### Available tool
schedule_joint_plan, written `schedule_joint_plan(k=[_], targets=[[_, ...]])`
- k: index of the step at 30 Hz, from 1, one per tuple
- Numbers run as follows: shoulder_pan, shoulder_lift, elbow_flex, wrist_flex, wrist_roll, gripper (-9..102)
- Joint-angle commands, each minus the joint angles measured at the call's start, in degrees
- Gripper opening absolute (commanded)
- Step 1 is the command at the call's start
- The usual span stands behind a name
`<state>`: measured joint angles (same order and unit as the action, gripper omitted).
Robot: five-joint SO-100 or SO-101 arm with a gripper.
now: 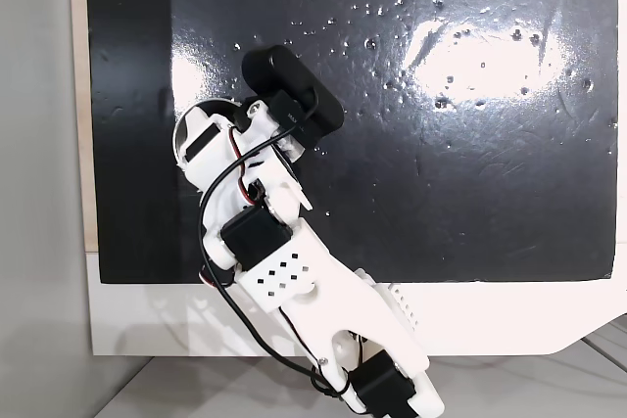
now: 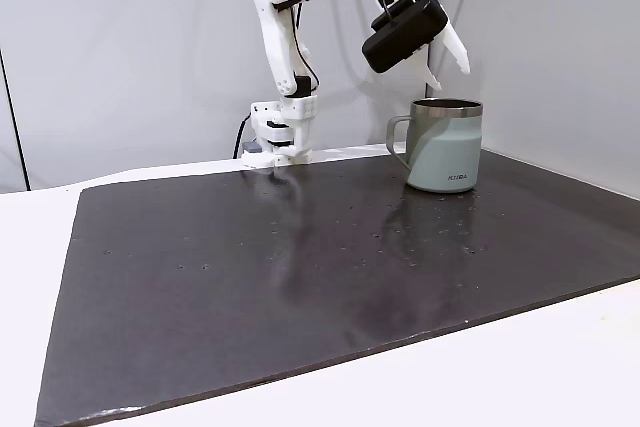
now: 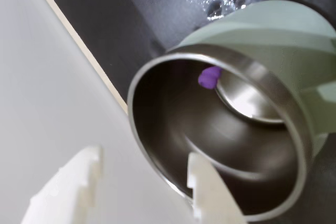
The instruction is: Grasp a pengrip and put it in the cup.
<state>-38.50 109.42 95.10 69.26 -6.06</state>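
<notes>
Purple and small, the pengrip (image 3: 210,77) lay inside the cup (image 3: 262,35), against the shiny inner wall near the bottom, as the wrist view showed. It touched nothing of the arm. The cup's brushed-metal rim ran as a bright ring around the dark interior, and its pale outer wall showed beyond the rim. In a fixed view from the side, the cup (image 2: 446,147) stood upright on the black mat (image 2: 300,277), near the mat's far right corner, its strap handle turned toward the left of that view.

Above the cup hung the gripper (image 2: 450,65), its white jaws pointing down at the rim and standing apart from the cup. In the wrist view the jaws (image 3: 144,182) were partly open with nothing between them, one fingertip (image 3: 79,177) over the pale ground outside the cup and the other (image 3: 205,182) over the cup's near rim.

The arm (image 2: 290,7) rose from its base at the far edge of the table (image 2: 500,377). In a fixed view from above, the arm (image 1: 294,281) reached in from the lower edge over the mat (image 1: 441,193), which carried glare and small specks.
</notes>
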Motion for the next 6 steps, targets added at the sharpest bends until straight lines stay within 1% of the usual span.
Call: schedule_joint_plan(k=[1,6], targets=[[-0.53,2.37,-3.87,0.79,-0.79,22],[-0.44,2.64,-3.87,1.14,-1.23,22]])
